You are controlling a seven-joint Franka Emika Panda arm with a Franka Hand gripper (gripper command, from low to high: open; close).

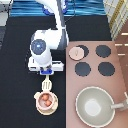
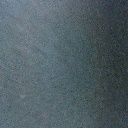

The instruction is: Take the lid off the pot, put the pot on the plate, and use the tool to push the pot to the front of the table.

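Nearest the exterior view's bottom, the pot (image 1: 45, 101) sits on the plate (image 1: 46, 106), a little left of centre on the black surface (image 1: 15, 75). Its lid is already off, and reddish-brown round contents show inside the pale-pink rim. The cream-yellow plate peeks out as a ring around the base of the pot.

Just above the pot, toward the exterior view's top, lies the tool (image 1: 46, 83), a cream-white slotted spatula. Its broad perforated head points down at the pot, reaching to or very near the pot's upper rim. Its thin handle runs up under the robot's hand.

Directly over that handle is the gripper (image 1: 46, 70), low above the surface, with the white wrist and a blue block above it. Whether it is spread or closed on the tool cannot be told from this angle.

At the exterior view's bottom right, a large grey-beige pan (image 1: 93, 106) rests on the pinkish-brown stove panel (image 1: 120, 75), its handle pointing right.

Farther up the panel are four black burners (image 1: 106, 69) in a square. The lid (image 1: 76, 52), a small pale-pink disc with a tiny knob, lies on the upper-left burner, well apart from the pot.

The wrist view shows only a plain dark grey-blue blur with no recognisable thing.
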